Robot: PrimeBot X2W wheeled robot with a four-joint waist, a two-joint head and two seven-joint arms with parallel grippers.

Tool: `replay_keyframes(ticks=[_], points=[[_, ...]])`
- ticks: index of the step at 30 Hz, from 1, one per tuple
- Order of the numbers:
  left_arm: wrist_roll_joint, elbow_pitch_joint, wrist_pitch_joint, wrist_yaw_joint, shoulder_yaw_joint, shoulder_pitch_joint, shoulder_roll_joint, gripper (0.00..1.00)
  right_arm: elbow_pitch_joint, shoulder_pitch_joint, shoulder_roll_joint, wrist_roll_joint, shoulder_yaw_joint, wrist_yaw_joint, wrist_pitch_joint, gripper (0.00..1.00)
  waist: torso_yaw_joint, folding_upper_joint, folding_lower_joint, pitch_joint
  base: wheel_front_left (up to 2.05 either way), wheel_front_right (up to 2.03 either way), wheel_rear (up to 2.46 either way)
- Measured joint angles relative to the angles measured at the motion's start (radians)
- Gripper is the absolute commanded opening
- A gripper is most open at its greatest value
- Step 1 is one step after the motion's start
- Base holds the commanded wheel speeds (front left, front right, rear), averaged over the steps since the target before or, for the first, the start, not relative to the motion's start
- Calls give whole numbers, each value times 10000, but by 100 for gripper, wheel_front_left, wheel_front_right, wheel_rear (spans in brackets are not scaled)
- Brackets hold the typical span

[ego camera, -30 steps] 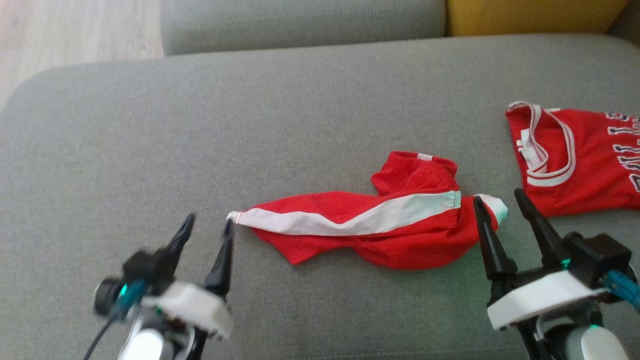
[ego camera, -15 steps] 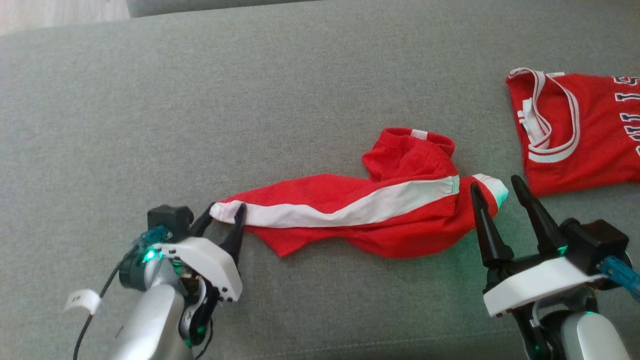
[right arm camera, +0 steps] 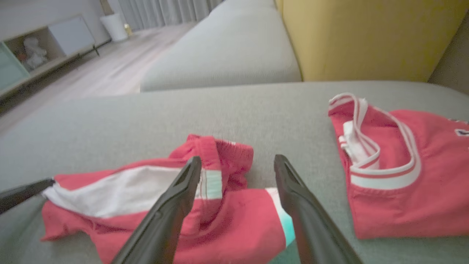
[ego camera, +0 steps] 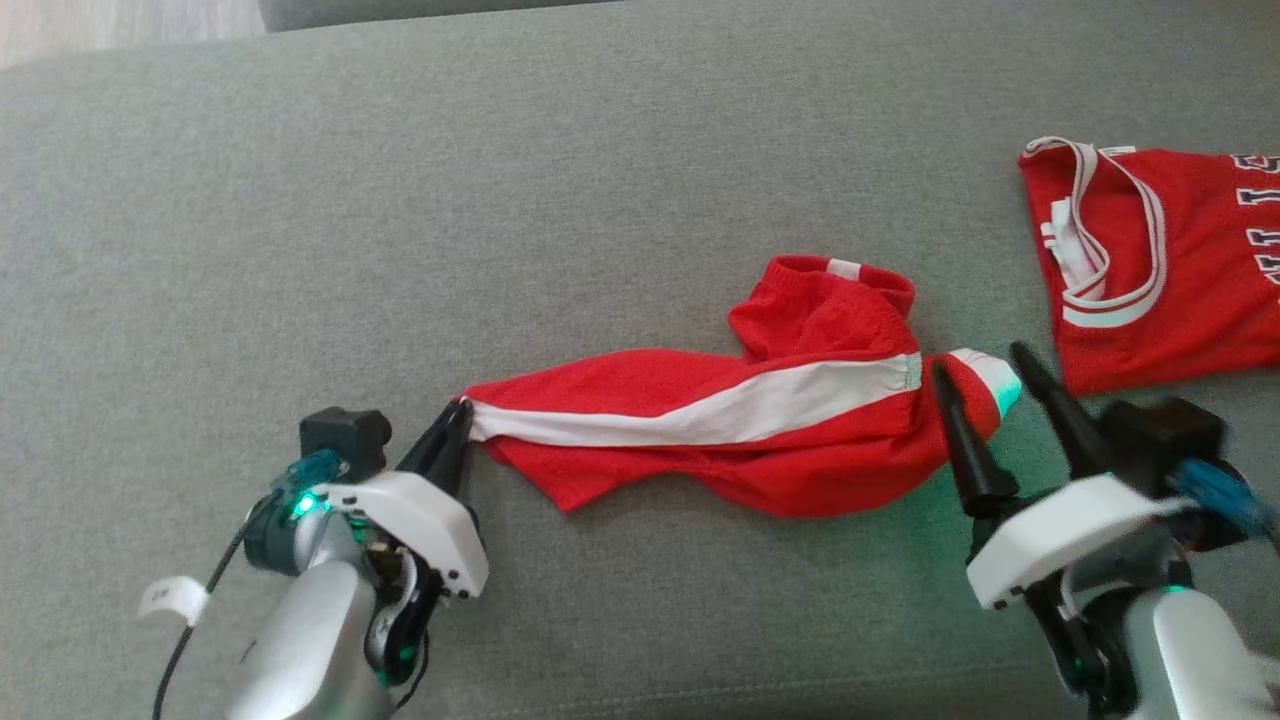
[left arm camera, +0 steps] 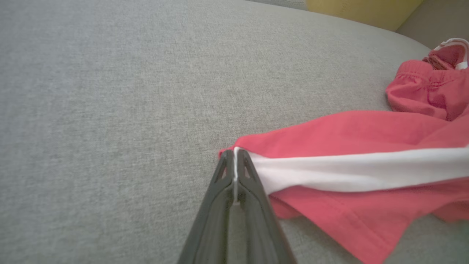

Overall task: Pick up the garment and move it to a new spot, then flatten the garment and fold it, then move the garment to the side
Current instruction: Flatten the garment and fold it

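Red shorts (ego camera: pixel 800 470) lie with one corner clenched in left claw (ego camera: pixel 460 410), right claw (ego camera: pixel 975 358) gaping, jersey (ego camera: pixel 1180 300) lettering unreadable.

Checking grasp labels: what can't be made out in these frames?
- Jersey: lettering cut off by the head view's right edge.
- Right end effector: motion-blurred in head view; contact with the shorts unclear.
- Left end effector: how much hem it pinches is hidden between its shut fingers, left wrist view.

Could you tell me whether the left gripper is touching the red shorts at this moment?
Touching. The left wrist view shows the left gripper shut on the white-striped corner of the shorts, with the cloth's edge pinched in it.
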Motion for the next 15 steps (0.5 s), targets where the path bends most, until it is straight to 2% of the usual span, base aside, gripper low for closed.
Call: replay_keyframes(ticks=[4, 8, 9, 10, 11, 12, 15], points=[[0, 42, -111, 0, -163, -144, -109, 0, 681, -419, -443, 132, 499, 0, 978, 100, 125, 0, 0, 57, 0, 0, 0], [0, 56, -234, -13, -217, -233, -173, 0, 1014, -880, -596, 430, 959, 0, 1488, 100, 265, 0, 0, 146, 0, 0, 0], [0, 71, -272, -21, -228, -250, -173, 0, 1066, -958, -650, 483, 1022, 0, 1580, 96, 294, 0, 0, 168, 0, 0, 0], [0, 102, -299, -44, -245, -280, -174, 0, 1127, -1021, -717, 537, 1064, 0, 1718, 58, 322, 0, 0, 190, 0, 0, 0], [0, 121, -336, -58, -261, -315, -174, 0, 1151, -1050, -757, 579, 1068, 0, 1755, 58, 344, 0, 1, 210, 0, 0, 0], [0, 127, -345, -71, -265, -339, -174, 0, 1156, -1063, -761, 650, 1072, 0, 1801, 2, 363, 0, 0, 227, 0, 0, 0], [0, 113, -633, -86, -268, -367, -165, 0, 1087, -1068, -767, 721, 1118, 0, 1839, 0, 396, 0, 0, 262, 0, 0, 0]])
